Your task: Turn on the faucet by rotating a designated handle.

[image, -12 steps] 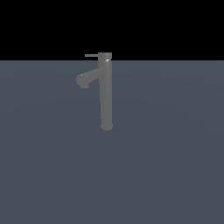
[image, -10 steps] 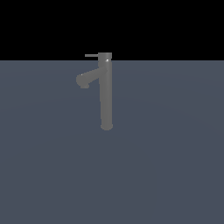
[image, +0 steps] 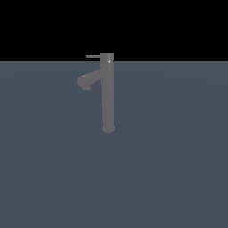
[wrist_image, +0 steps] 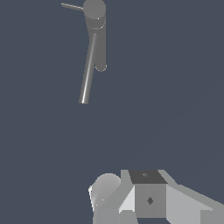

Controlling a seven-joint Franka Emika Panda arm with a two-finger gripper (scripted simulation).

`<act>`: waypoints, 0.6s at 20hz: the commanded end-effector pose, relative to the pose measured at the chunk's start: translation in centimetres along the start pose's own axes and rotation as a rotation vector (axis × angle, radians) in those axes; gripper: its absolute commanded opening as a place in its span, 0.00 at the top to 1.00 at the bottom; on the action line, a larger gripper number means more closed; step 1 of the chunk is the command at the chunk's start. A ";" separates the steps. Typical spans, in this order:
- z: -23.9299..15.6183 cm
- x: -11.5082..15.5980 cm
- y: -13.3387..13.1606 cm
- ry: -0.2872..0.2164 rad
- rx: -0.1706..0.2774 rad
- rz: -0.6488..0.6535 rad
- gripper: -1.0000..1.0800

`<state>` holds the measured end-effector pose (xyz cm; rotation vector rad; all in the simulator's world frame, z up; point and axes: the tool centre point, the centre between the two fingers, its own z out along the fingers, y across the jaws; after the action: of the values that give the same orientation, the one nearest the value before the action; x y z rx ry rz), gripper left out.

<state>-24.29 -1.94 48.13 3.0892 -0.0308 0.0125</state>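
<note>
The faucet [image: 107, 95] stands upright slightly left of centre in the exterior view, its base planted on the flat grey-blue floor [image: 178, 169] and its cap reaching just above the horizon line. A thick angled spout [image: 88, 80] branches off near the top toward the exterior view's left. Above it the handle [image: 92, 56], a thin rod, projects level from the cap toward the same side. It lies roughly at a right angle to the spout, which I judge to be its untouched rest position.

No arm or claw appears in the exterior view. In the wrist view the faucet [wrist_image: 92, 52] sits in the upper part of the frame, seen from above, with the handle [wrist_image: 71, 6] at the top edge. Only pale blocky parts of the claw assembly [wrist_image: 148, 199] show at the lower edge. The fingertips are out of frame, so whether the claw is wide or narrow cannot be told.

The claw is well apart from the faucet, apparently set back to keep the handle in sight. Approach not yet made; task not begun.
</note>
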 end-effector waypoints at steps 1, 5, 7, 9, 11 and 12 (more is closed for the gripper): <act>0.0 0.0 0.0 0.001 -0.002 0.000 1.00; 0.0 0.5 -0.1 0.000 -0.001 0.003 1.00; 0.0 1.0 -0.1 0.000 -0.002 0.006 1.00; 0.1 1.6 -0.3 0.000 -0.003 0.009 1.00; 0.1 2.5 -0.4 0.000 -0.003 0.013 1.00; 0.2 2.9 -0.5 0.000 -0.003 0.016 1.00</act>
<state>-21.99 -1.63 48.05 3.0861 -0.0500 0.0140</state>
